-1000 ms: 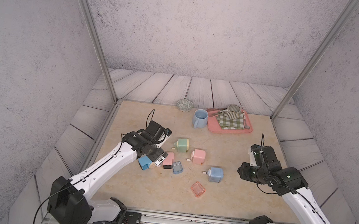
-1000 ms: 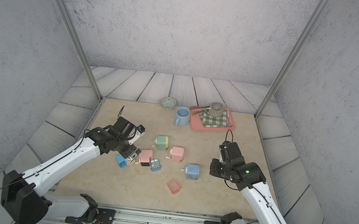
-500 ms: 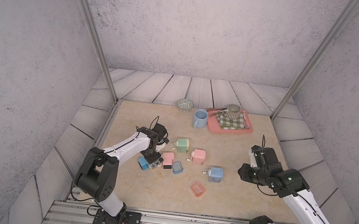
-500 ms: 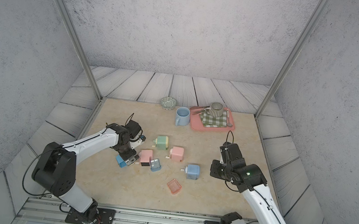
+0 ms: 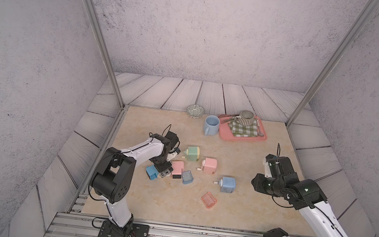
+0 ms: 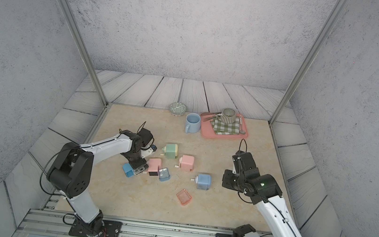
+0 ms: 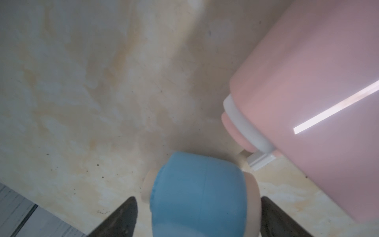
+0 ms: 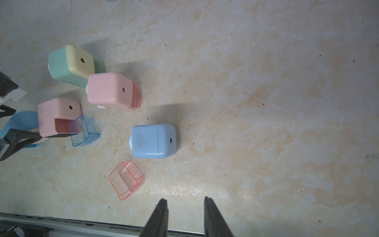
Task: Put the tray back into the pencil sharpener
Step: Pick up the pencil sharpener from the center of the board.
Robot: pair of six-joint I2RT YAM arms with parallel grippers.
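Fingers [image 7: 123, 217] of my left gripper [image 7: 198, 198] stand wide, one on each side of the tipped blue sharpener [image 5: 152, 171], close but not visibly pinching. Just beyond them sits an empty pink sharpener [image 8: 58, 115], with the clear blue tray [image 8: 84, 131] right at its open slot. An orange tray [image 8: 126, 179] lies alone ahead of my right gripper [image 8: 184, 199], whose fingers are partly apart, holding nothing.

Beige marbled tabletop [image 5: 254, 195]. Directly on it:
- 5 sharpeners, left-centre cluster: green sharpener [image 5: 192, 153], closed pink sharpener [image 5: 209, 165], open-slot pink sharpener [image 5: 177, 168], left blue sharpener [image 5: 151, 171], right blue sharpener [image 5: 227, 184].
- 2 loose trays: clear blue tray [image 5: 187, 176] at open slot; clear red tray [image 5: 208, 200] apart, nearer robot.
- Far edge: patterned bowl [image 5: 194, 110], blue mug [image 5: 211, 124], pink serving tray [image 5: 242, 138].
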